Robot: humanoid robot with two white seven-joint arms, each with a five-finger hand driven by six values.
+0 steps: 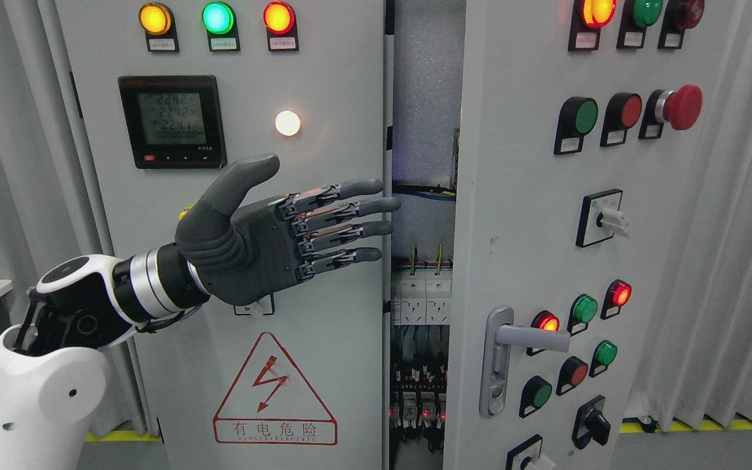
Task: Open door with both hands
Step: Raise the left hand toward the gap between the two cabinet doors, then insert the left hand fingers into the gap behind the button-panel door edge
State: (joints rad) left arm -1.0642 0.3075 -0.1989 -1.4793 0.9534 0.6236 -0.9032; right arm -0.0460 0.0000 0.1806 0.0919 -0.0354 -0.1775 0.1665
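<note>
Fingers (350, 215) of the left hand (265, 238) are straight and slightly apart, tips at the left door (324, 339) edge; better hook behind it before pulling.

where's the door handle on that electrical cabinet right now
In the head view, the lever handle sits low on the right door, near its left edge, just left of the lit red indicator.

Open gap (425, 130) between left door (324, 313) and right door (519, 215). Breakers (420, 299) and wiring fill its lower part. Lever handle (532, 339) protrudes from right door.
</note>
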